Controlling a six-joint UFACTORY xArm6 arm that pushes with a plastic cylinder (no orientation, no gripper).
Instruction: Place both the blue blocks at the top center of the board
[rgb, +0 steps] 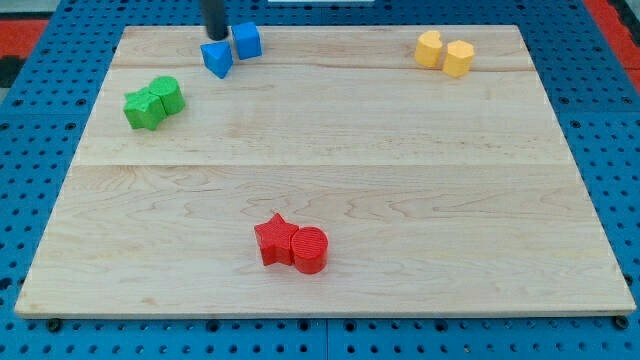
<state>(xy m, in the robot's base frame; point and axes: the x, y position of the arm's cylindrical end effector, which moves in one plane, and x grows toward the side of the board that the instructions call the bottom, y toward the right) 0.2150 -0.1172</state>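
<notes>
No text, label, brand, number or sign can be read anywhere in the view: the wooden board (330, 170) shows only plain grain, the coloured blocks lying on it have bare faces, and the blue perforated bench (620, 150) around the board carries no markings.

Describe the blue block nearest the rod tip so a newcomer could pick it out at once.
Start at the wooden board and go to its top edge, left of centre, where my tip stands. Just below it sits the blue wedge-like block. Its squarer neighbour, the blue cube, lies up and to the view's right.
</notes>
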